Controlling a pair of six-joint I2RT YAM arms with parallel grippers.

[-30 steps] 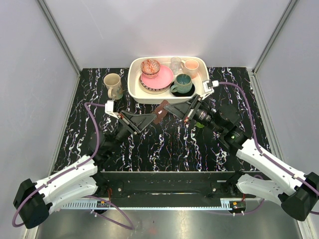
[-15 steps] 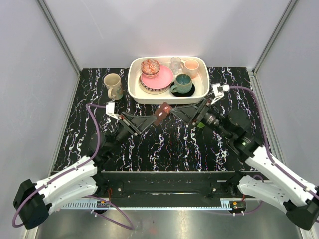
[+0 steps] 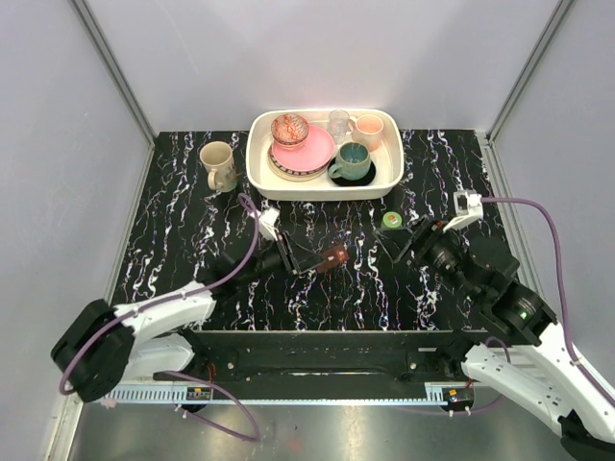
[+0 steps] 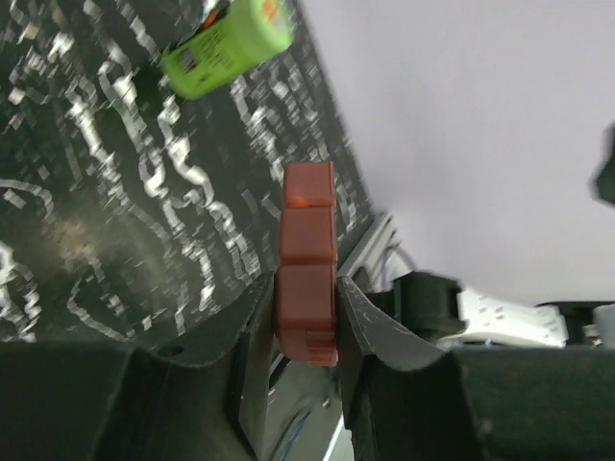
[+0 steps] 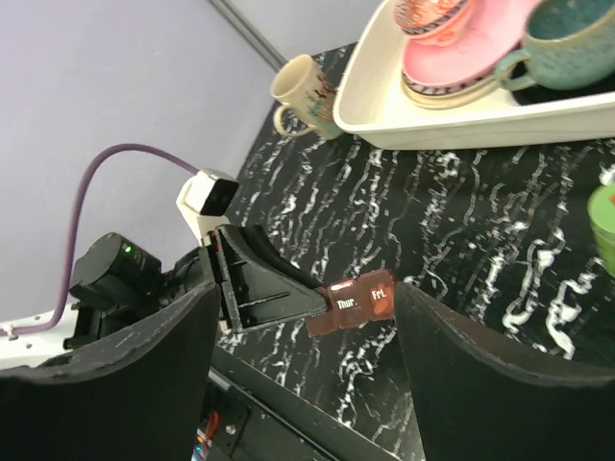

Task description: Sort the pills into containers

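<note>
My left end effector [image 4: 306, 317] pinches the pill case [image 3: 334, 257] by one end, above mid-worktop [image 3: 183, 230]. My right end effector [image 3: 396, 244], at its 3 o'clock, gapes wide and empty. Risk: the overhanging case may pivot or slip when prodded.

Left arm [image 3: 159, 312] runs low from the near-left corner of the desk [image 3: 163, 240] toward the middle, stretched almost flat, wrist rolled on its side. Left gripper [image 3: 322, 259] points right, jaws narrow and clamped on one end of a small dark-brown oblong case [image 3: 335, 257]; the rest of the case sticks out past the fingertips [image 4: 258, 322]. Right arm [image 3: 524, 322] comes up from the near-right corner, elbow raised, forearm angled toward desk centre. Right gripper [image 3: 396, 246] points left at the left gripper, well apart from it, jaws spread wide with nothing between the fingers [image 5: 144, 355].
</note>
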